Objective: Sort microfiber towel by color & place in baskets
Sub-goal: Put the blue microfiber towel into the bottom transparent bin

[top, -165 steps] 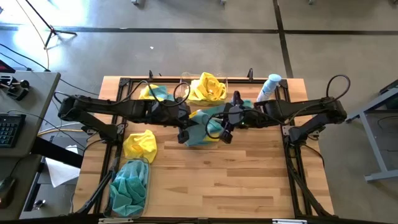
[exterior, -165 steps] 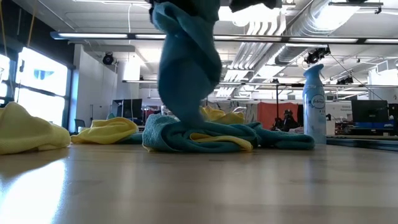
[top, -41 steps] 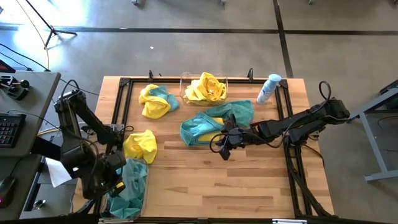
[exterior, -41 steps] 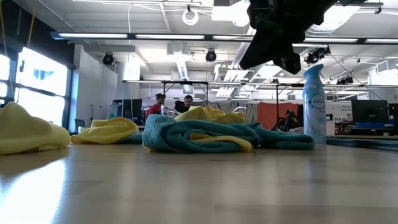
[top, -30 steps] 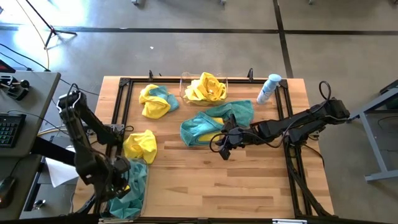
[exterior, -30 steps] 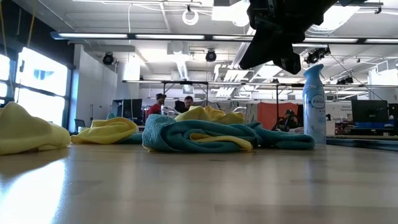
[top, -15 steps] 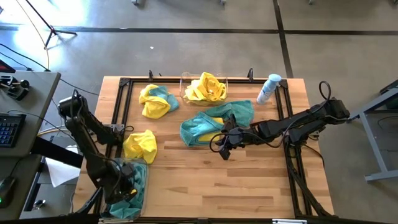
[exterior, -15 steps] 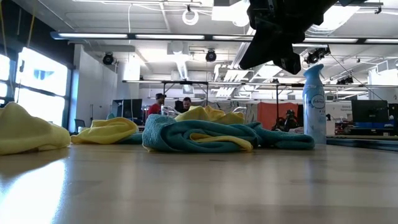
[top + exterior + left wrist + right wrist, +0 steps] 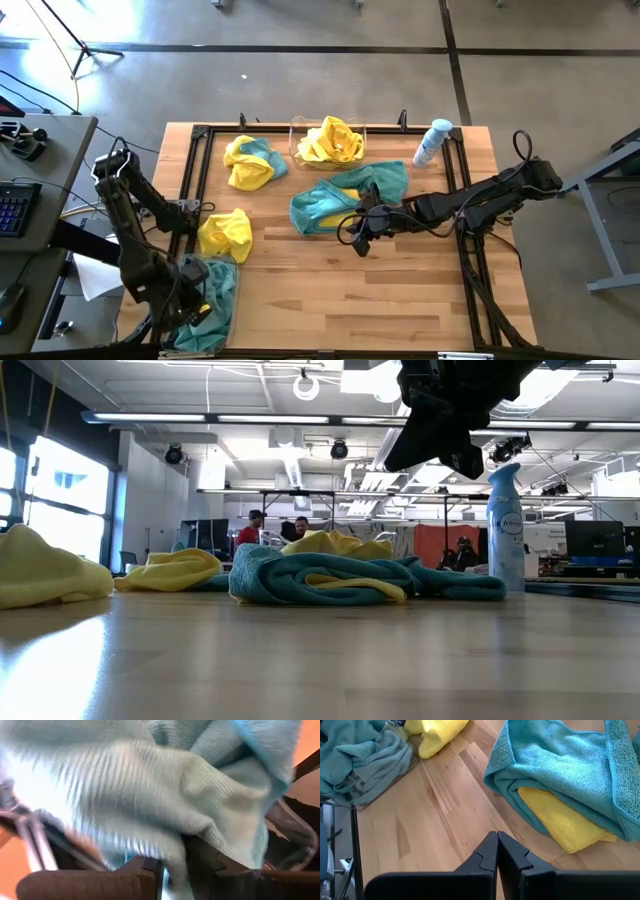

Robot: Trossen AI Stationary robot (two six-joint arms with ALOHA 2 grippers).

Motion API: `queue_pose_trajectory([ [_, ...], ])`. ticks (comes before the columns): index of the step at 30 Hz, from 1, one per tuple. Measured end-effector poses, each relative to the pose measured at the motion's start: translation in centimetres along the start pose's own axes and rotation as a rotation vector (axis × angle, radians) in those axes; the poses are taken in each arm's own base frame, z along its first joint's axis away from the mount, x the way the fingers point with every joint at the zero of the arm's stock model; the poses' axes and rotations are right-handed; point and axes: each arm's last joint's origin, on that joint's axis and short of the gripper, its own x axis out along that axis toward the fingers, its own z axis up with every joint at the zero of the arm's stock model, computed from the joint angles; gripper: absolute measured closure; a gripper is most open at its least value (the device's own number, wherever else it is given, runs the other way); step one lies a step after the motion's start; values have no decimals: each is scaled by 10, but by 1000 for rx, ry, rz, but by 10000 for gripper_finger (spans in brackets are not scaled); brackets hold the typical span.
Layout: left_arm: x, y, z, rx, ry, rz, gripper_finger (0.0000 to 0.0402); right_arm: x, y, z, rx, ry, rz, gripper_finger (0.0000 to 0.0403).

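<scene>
in near-left basket (image 9: 228,300), left tool (image 9: 193,300), teal towels (image 9: 215,290)

Bright daylight, blurred left-wrist view

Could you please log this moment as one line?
left gripper: in teal basket, on teal towel | right gripper: shut, hovering beside middle pile

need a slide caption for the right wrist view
Shut right claw hovers over wood table near a teal towel folded over a yellow one.
</scene>
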Motion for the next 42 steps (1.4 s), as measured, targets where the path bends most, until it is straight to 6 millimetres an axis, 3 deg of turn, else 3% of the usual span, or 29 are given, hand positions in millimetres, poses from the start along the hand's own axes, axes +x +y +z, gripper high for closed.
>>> queue_pose_trajectory([
  [7, -29, -3, 0, -7, -41, 25, 347, 0, 0, 0, 0, 0, 0, 403],
  [16, -22, 0, 2, 42, -149, 12, 336, 0, 0, 0, 0, -1, -1, 403],
  [24, -20, 3, 4, 64, -156, 39, 268, 0, 0, 0, -1, 0, -1, 403],
  [28, -33, 14, 9, 37, -128, 43, 241, 0, 0, 0, -2, -1, -1, 403],
  [34, -55, 28, 17, -53, -104, -30, 236, 0, 0, 0, -5, -2, -3, 403],
  [38, -55, 22, 15, -65, -109, -94, 237, 0, 0, 0, 0, -10, -11, 403],
  [42, -40, 10, 9, -47, -116, -82, 238, 0, 0, 0, 2, -11, -11, 403],
])
